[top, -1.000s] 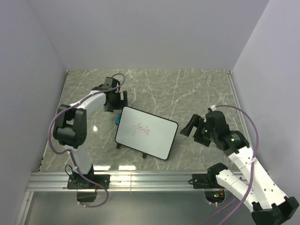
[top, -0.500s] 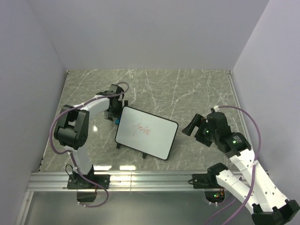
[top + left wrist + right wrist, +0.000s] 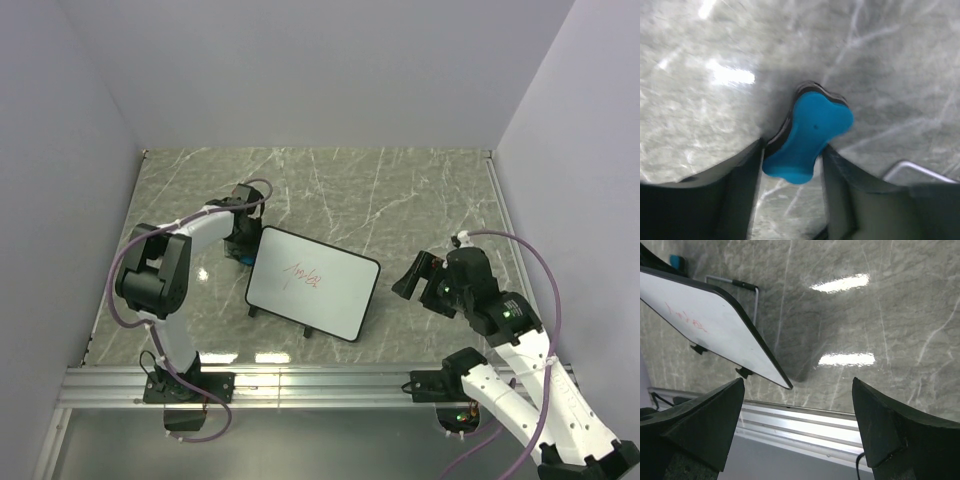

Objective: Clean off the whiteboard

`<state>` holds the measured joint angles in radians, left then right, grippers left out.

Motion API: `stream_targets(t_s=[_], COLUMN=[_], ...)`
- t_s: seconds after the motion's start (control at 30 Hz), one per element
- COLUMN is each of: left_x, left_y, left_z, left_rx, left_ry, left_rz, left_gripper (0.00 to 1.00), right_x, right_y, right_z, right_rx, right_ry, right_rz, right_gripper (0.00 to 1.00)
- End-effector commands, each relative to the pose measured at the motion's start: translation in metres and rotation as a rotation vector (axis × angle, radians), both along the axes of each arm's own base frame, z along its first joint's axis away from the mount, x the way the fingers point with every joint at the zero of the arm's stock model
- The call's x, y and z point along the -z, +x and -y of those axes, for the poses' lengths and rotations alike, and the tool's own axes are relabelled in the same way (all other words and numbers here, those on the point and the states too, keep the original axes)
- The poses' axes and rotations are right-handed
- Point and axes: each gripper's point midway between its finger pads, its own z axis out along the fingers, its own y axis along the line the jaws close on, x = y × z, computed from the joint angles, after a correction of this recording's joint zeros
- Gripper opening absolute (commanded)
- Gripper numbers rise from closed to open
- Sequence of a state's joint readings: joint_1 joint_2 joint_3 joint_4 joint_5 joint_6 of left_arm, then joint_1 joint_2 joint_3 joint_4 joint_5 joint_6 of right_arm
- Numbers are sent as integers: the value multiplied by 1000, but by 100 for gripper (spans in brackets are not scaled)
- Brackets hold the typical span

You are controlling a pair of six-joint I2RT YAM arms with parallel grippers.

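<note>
The whiteboard [image 3: 313,284] lies tilted on the marble table, white with a black rim and a red scribble [image 3: 305,277] near its middle. The right wrist view shows it too, whiteboard [image 3: 700,325], with small black feet. A blue bone-shaped eraser [image 3: 810,135] lies on the table by the board's far left corner. My left gripper [image 3: 792,150] has both fingers pressed on the eraser's sides; from above the left gripper [image 3: 240,250] covers most of it. My right gripper [image 3: 412,275] hovers to the right of the board, open and holding nothing, right gripper [image 3: 797,385].
An aluminium rail [image 3: 320,385] runs along the near table edge. A thin wire stand [image 3: 740,284] sticks out from behind the board. Lavender walls enclose the table on three sides.
My left gripper came down toward the board's far left corner and its fingers closed in on the blue eraser. The right arm drifted slightly nearer and to the right, still open.
</note>
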<state>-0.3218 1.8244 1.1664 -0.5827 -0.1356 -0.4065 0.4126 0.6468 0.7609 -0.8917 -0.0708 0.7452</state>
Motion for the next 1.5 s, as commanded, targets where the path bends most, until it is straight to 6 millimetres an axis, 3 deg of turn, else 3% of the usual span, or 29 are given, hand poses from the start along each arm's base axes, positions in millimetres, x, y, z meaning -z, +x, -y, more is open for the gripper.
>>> stream_targets(t_s=[0.0, 0.17, 0.2, 0.3, 0.5, 0.67, 0.83, 1.0, 1.27, 1.47], left_x=[10, 10, 9, 2, -48, -96, -143, -168, -202, -201], left_y=[6, -2, -3, -6, -2, -5, -20, -48, -100, -130], left_z=[-14, -13, -14, -17, -19, -22, -25, 12, 83, 133], left_rx=[-33, -10, -15, -28, -73, -90, -112, -30, 149, 262], left_ry=[27, 0, 5, 7, -19, -24, -61, -193, -417, -541], left_rz=[-12, -21, -19, -6, 94, 179, 258, 296, 384, 373], left_gripper=[50, 22, 1, 0, 0, 0, 0, 0, 0, 0], right_x=[-4, -13, -18, -36, -58, -46, -34, -15, 6, 11], right_y=[-4, -4, -2, 0, 21, 38, 61, 78, 83, 84], right_z=[6, 11, 9, -9, -19, -41, -60, -66, -69, -81], right_rx=[-29, -28, -41, -139, -181, -279, -344, -387, -419, -435], right_ry=[-47, -65, -54, 17, 21, 40, 54, 3, -16, 41], right_rz=[19, 51, 75, 159, 268, 265, 247, 221, 197, 173], right_gripper=[94, 94, 94, 94, 100, 99, 96, 96, 90, 75])
